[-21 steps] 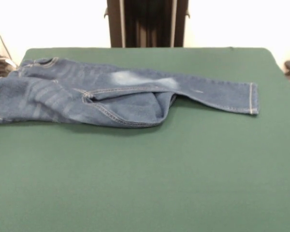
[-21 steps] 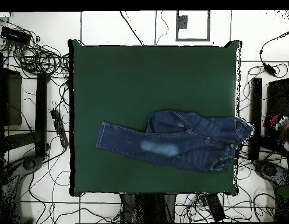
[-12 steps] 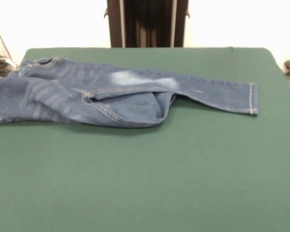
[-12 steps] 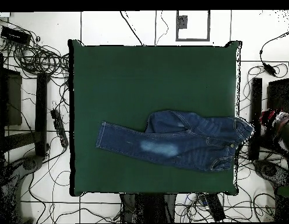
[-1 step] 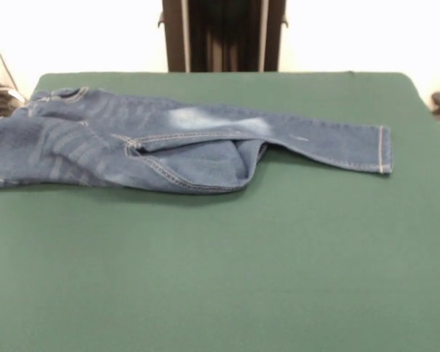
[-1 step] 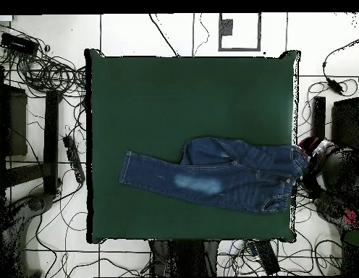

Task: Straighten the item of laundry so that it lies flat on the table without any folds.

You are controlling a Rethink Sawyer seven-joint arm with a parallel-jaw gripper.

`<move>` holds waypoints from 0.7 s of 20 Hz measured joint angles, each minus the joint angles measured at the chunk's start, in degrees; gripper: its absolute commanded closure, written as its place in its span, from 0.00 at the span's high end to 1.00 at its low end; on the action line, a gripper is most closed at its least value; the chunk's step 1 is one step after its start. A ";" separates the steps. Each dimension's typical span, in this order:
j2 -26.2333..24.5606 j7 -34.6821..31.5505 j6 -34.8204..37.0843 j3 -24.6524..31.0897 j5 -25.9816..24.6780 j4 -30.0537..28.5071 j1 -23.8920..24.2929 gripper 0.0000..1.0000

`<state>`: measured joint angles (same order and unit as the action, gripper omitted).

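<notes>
Jeans (image 5: 183, 147) lie folded on green table (image 5: 227, 271), cables (image 6: 48, 72) around.

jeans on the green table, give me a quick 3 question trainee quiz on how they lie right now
1. True or false: both legs of the jeans lie stretched out straight.
2. In the front view, the waistband is at the table's: A) left edge B) right edge C) middle
3. Is the robot's hand in either view?

Key: 1 false, one leg is folded back. 2 A. 3 yes, the overhead view.
</notes>
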<state>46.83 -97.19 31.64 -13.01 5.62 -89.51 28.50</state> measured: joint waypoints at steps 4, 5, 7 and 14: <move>0.72 -2.54 0.01 -1.08 1.34 -1.87 -1.64 1.00; 0.88 -2.96 0.01 -1.24 1.62 -2.28 -1.89 1.00; 1.20 -3.82 0.01 -1.55 2.17 -3.08 -2.38 1.00; 1.58 -5.85 -0.29 -1.74 4.28 -6.56 -3.24 1.00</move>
<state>48.41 -103.04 31.35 -14.75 9.90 -96.07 25.26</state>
